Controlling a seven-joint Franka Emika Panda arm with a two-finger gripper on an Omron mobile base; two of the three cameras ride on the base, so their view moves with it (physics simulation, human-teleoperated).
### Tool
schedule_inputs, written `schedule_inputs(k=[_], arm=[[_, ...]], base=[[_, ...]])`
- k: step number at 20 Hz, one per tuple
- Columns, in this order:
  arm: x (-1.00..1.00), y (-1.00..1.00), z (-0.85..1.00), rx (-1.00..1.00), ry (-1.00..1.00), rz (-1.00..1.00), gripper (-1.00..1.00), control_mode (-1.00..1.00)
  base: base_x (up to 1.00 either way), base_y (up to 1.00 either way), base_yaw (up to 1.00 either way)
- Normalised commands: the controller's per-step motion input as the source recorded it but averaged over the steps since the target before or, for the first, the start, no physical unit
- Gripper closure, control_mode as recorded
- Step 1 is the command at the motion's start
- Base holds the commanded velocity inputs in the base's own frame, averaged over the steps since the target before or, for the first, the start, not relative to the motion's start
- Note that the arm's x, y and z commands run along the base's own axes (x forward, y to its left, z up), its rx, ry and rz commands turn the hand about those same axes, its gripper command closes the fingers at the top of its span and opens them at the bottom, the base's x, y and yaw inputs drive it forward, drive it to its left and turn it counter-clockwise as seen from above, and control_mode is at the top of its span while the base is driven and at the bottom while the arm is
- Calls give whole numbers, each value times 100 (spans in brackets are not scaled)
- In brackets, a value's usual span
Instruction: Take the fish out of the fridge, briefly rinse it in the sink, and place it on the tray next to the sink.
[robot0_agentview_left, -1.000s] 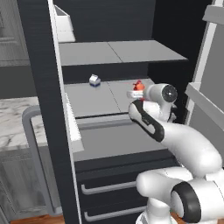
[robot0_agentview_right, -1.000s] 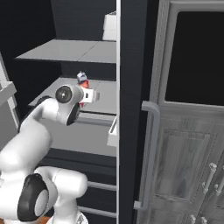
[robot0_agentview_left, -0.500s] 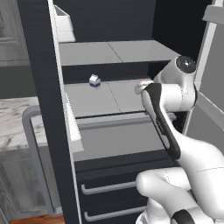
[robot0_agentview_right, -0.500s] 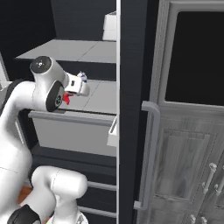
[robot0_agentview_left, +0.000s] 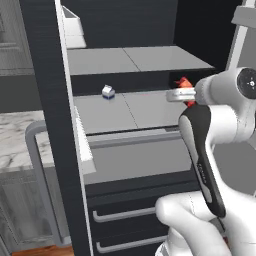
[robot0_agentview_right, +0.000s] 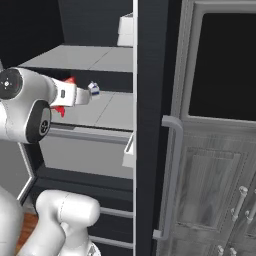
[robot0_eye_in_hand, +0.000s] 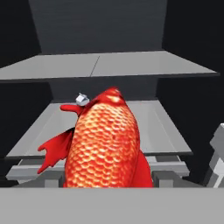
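The red-orange fish (robot0_eye_in_hand: 105, 144) sits upright between my fingertips, close to the hand camera. My gripper (robot0_eye_in_hand: 107, 183) is shut on the fish. From the left base view, the gripper (robot0_agentview_left: 181, 93) hovers over the right part of the fridge's middle shelf (robot0_agentview_left: 125, 110), with the fish's red fins (robot0_agentview_left: 184, 82) sticking out above and below it. In the right base view the gripper (robot0_agentview_right: 75, 95) and fish (robot0_agentview_right: 69, 80) hang before the same pale grey shelf (robot0_agentview_right: 112, 107) of the black fridge (robot0_agentview_right: 150, 60). The sink and tray are out of view.
A small white-and-blue carton (robot0_agentview_left: 107, 91) stands further back on the middle shelf. The open fridge door (robot0_agentview_left: 55, 125) with its grey bar handle (robot0_agentview_left: 36, 165) stands left. Dark drawers (robot0_agentview_left: 130, 215) lie below. A white bin (robot0_agentview_left: 72, 25) sits up top. Grey cabinets (robot0_agentview_right: 220, 180) are right.
The gripper has pulled the fish back from deeper over the shelf toward the fridge front, and the arm's wrist has risen. The carton has stayed put.
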Motion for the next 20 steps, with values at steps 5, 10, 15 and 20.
schedule_inputs(k=[5, 10, 15, 20], arm=[[-36, 0, -3, 0, 0, 0, 100, 100], [0, 0, 0, 0, 0, 0, 100, 100], [0, 0, 0, 0, 0, 0, 100, 100], [0, 0, 0, 0, 0, 0, 100, 100]], base=[[-40, -5, 1], [-100, -21, 26], [-90, -32, 63], [-58, -7, 80]])
